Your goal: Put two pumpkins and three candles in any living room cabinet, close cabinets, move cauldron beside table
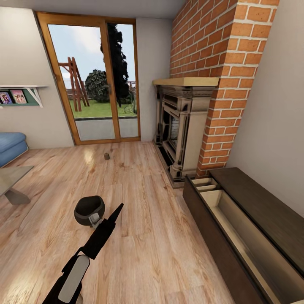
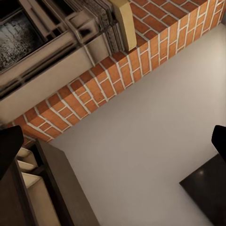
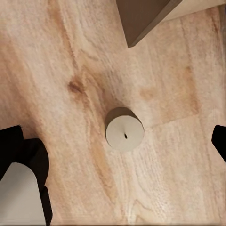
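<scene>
While the head view looks across a plank floor (image 1: 147,236), the cauldron (image 1: 89,210) stands on that floor at about 7 o'clock of the picture's centre, upright, mouth up. A dark arm (image 1: 90,247) reaches up from 6 o'clock, and its tip lies just beside the cauldron's rim; whether it touches cannot be told.

The cabinet (image 1: 270,211) runs along the wall at 4 o'clock. Its long drawer (image 1: 236,223) is pulled out, showing a pale interior. At 8 o'clock, a corner of the glass bench (image 1: 12,175) shows, well apart from the cauldron. One small candle (image 1: 107,156) stands on the floor at 12 o'clock of the cauldron, near the glazed door (image 1: 95,80). The fireplace (image 1: 181,126) sits at 2 o'clock under a brick chimney (image 1: 211,46).

Right pincer (image 3: 117,146): fingers spread wide, nothing between them. A second candle (image 3: 124,131) stands upright on the floor between the fingertips, wick up, touching neither finger.

Left pincer (image 2: 115,146): fingers spread wide, holding nothing. Its camera faces the wall, the brick and the cabinet's top edge.
</scene>
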You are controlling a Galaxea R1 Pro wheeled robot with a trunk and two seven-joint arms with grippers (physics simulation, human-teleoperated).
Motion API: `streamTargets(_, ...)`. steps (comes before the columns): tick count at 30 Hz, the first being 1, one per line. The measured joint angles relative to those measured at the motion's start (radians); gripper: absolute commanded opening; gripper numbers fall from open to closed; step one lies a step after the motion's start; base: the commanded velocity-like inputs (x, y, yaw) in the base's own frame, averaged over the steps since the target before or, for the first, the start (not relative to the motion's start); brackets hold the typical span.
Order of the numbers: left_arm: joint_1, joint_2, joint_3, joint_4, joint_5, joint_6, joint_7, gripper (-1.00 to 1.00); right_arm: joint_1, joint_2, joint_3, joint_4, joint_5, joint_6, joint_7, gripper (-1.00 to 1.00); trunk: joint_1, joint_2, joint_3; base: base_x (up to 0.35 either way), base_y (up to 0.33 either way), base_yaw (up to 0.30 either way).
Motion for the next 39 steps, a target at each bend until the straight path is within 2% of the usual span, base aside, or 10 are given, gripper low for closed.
streamTargets(15, 0.000, -0.001, -0.002, 0.003, 0.000, 0.008, 0.004, 1.00, 0.000, 0.003, 0.000, 0.018, 0.006, -0.007, -0.001, 1.00, 0.000, 0.000, 0.000, 0.000, 0.000, 0.000)
streamTargets(19, 0.000, -0.021, -0.005, 0.002, -0.004, 0.014, 0.006, 1.00, 0.000, 0.003, -0.001, 0.018, 0.006, -0.007, -0.003, 1.00, 0.000, 0.000, 0.000, 0.000, 0.000, 0.000)
streamTargets(22, 0.000, -0.025, -0.015, 0.003, -0.006, 0.014, 0.002, 1.00, 0.000, 0.003, -0.001, 0.018, 0.006, -0.008, -0.003, 1.00, 0.000, 0.000, 0.000, 0.000, 0.000, 0.000)
streamTargets(23, 0.000, -0.027, -0.058, 0.010, -0.007, 0.015, 0.012, 1.00, 0.000, 0.004, -0.001, 0.018, 0.006, -0.009, -0.003, 1.00, 0.000, 0.000, 0.000, 0.000, 0.000, 0.000)
streamTargets(25, 0.000, -0.033, -0.103, 0.021, -0.008, 0.015, 0.070, 1.00, 0.000, 0.004, -0.001, 0.018, 0.004, -0.009, -0.003, 1.00, 0.000, 0.000, 0.000, 0.000, 0.000, 0.000)
streamTargets(26, 0.000, -0.036, -0.108, 0.021, -0.008, 0.015, 0.093, 1.00, 0.000, 0.004, -0.001, 0.018, 0.003, -0.009, -0.003, 1.00, 0.000, 0.000, 0.000, 0.000, 0.000, 0.000)
streamTargets(29, 0.000, -0.043, -0.125, 0.023, -0.008, 0.014, 0.256, 1.00, 0.000, 0.010, -0.001, 0.018, 0.004, -0.009, -0.003, 1.00, 0.000, 0.000, 0.000, 0.000, 0.000, 0.000)
streamTargets(31, 0.000, -0.045, -0.135, 0.019, -0.007, 0.010, 0.334, 1.00, 0.000, 0.013, -0.002, 0.018, 0.005, -0.009, -0.002, 1.00, 0.000, 0.000, 0.000, 0.000, 0.000, 0.000)
streamTargets(34, 0.000, -0.043, -0.149, -0.004, -0.004, 0.008, 0.373, 1.00, 0.000, 0.016, -0.002, 0.018, 0.006, -0.009, -0.002, 1.00, 0.000, 0.000, 0.000, 0.000, 0.000, 0.000)
streamTargets(39, 0.000, -0.040, -0.154, -0.019, -0.002, 0.003, 0.379, 1.00, 0.000, 0.016, -0.002, 0.018, 0.007, -0.008, -0.001, 1.00, 0.000, 0.000, 0.000, 0.000, 0.000, 0.000)
